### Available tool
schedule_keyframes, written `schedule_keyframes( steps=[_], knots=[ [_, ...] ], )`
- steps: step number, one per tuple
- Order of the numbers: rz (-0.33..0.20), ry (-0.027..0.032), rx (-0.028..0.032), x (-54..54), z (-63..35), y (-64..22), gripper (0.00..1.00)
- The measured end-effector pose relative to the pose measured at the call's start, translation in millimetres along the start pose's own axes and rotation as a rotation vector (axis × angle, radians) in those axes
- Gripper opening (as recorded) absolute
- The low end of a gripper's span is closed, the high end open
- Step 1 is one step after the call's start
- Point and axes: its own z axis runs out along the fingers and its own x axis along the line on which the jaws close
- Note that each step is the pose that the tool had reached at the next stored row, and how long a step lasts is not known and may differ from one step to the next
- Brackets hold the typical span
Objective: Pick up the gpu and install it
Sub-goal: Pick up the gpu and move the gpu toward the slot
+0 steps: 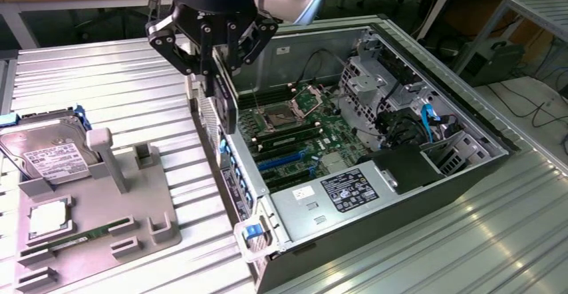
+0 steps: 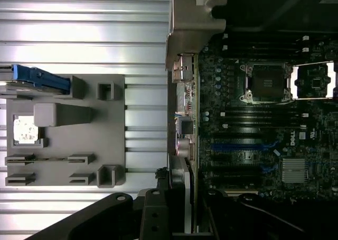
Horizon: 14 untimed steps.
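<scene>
Item: 1 gpu (image 1: pixel 223 98), a thin dark expansion card carried on edge. Location: in the air, clamped in the claw (image 1: pixel 215 68), whose 2 fingers press on the card's flat faces near its upper end. It hangs just above the rear wall of the open computer case (image 1: pixel 373 247), at the edge of the motherboard (image 1: pixel 328 134), and is not seated. The blue expansion slots (image 1: pixel 284 157) lie below and a little toward the exterior view's right. Handling, as judged: light and stiff, so it should not sag or flex in the grip. The smooth faces could let it pivot in a narrow pinch. The circuit side and the contact edge are fragile and should take no side load or knock against the case wall. Best hold, as judged: across the 2 flat faces at the edge opposite the contacts, as it is gripped now. Other stock: the grey fixture (image 1: pixel 133 207) on the ribbed metal bench (image 1: pixel 106 88) holds 1 hard drive (image 1: pixel 49 154) and 1 green memory stick (image 1: pixel 76 237), both well apart from the claw.
</scene>
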Motion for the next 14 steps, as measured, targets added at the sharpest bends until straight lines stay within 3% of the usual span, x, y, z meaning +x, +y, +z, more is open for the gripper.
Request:
schedule_keyframes(
  steps=[14],
  knots=[
    [0.000, 0.0000, 0.0000, -15.1, 0.4, -0.1, 0.28]
  ],
)
